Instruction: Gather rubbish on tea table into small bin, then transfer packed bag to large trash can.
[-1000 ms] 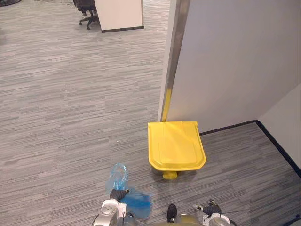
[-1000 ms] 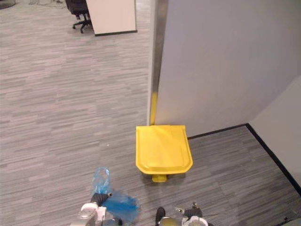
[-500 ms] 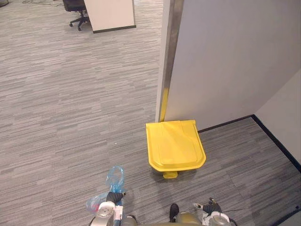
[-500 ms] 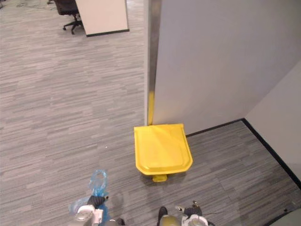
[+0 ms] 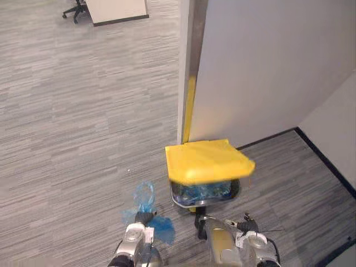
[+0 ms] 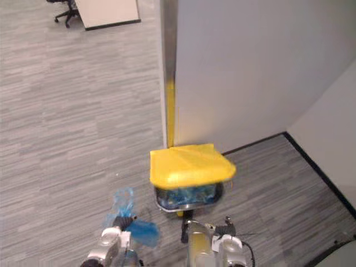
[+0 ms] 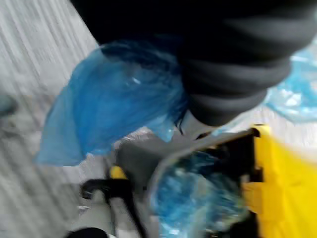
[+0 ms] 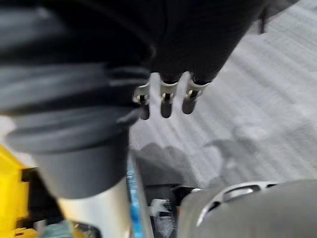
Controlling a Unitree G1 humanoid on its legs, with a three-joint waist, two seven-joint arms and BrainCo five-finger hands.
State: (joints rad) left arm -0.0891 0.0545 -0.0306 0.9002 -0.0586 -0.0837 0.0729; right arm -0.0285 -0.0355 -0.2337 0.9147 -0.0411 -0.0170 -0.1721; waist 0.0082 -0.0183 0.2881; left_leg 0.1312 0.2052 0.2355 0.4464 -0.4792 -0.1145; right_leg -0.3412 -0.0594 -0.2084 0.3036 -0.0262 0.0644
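The large trash can (image 5: pixel 233 192) stands against the foot of a grey partition. Its yellow lid (image 5: pixel 208 160) is tilted up, and a blue liner (image 5: pixel 204 192) shows inside. My left hand (image 5: pixel 142 218), low on the left and a little short of the can, is shut on the neck of a blue plastic bag (image 5: pixel 160 229), which bulges beside the hand. The left wrist view has the bag (image 7: pixel 114 104) hanging close to the can's open rim (image 7: pixel 163 168). My right hand (image 5: pixel 248 226) hangs low on the right, in front of the can, with its fingers (image 8: pixel 166 101) relaxed and holding nothing.
The grey partition (image 5: pixel 267 67) with a metal edge post (image 5: pixel 192 50) rises right behind the can. A second wall with a black skirting (image 5: pixel 328 161) closes the corner on the right. An office chair (image 5: pixel 75 8) and a white cabinet (image 5: pixel 119 8) stand far off. Grey carpet lies to the left.
The can's yellow lid has swung up from shut to open, uncovering the blue liner. The camera has moved closer to the can. The bag has swung beside my left hand.
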